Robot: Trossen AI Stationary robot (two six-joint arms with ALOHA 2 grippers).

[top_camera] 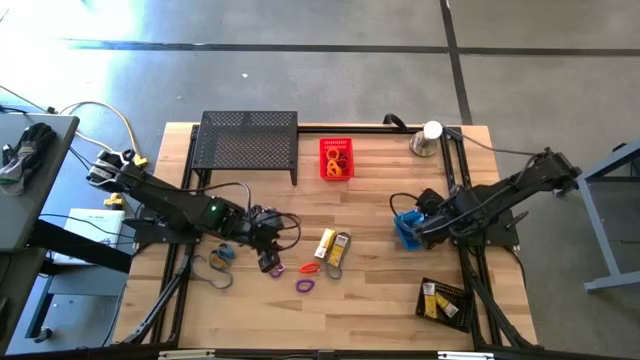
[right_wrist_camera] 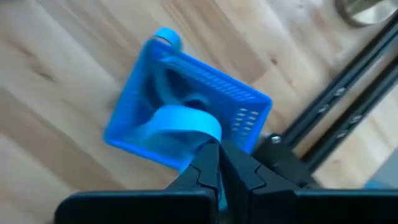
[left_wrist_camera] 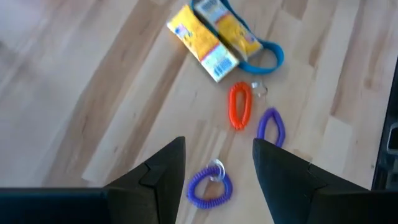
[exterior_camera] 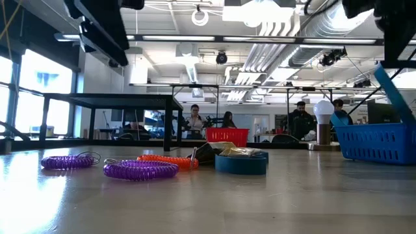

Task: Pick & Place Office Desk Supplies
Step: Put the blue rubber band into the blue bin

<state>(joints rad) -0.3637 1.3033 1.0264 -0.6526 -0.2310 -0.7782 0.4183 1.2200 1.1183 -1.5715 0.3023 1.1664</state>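
My left gripper (left_wrist_camera: 217,146) is open over the table's middle (top_camera: 268,262), its fingers on either side of a purple coil loop (left_wrist_camera: 210,185) that lies flat on the wood, untouched. Beyond it lie an orange loop (left_wrist_camera: 239,106), a second purple loop (left_wrist_camera: 272,124), two yellow-and-white boxes (left_wrist_camera: 211,37) and a blue loop (left_wrist_camera: 267,56). A dark band loop (top_camera: 215,272) lies near the left arm. My right gripper (right_wrist_camera: 219,149) is shut over a blue basket (top_camera: 407,230) at the table's right. My right gripper pinches a loose light-blue band loop (right_wrist_camera: 186,121) between its two shut fingers, coming from above. In the low view the band (exterior_camera: 389,81) slants up from the basket (exterior_camera: 380,140), whose bottom seems to rest on the table.
A black mesh shelf (top_camera: 248,140) stands at the far edge, with a red basket (top_camera: 336,158) of orange and yellow loops beside it. A silver dome with a white ball (top_camera: 428,138) sits far right. A black tray (top_camera: 443,300) with yellow boxes lies near right.
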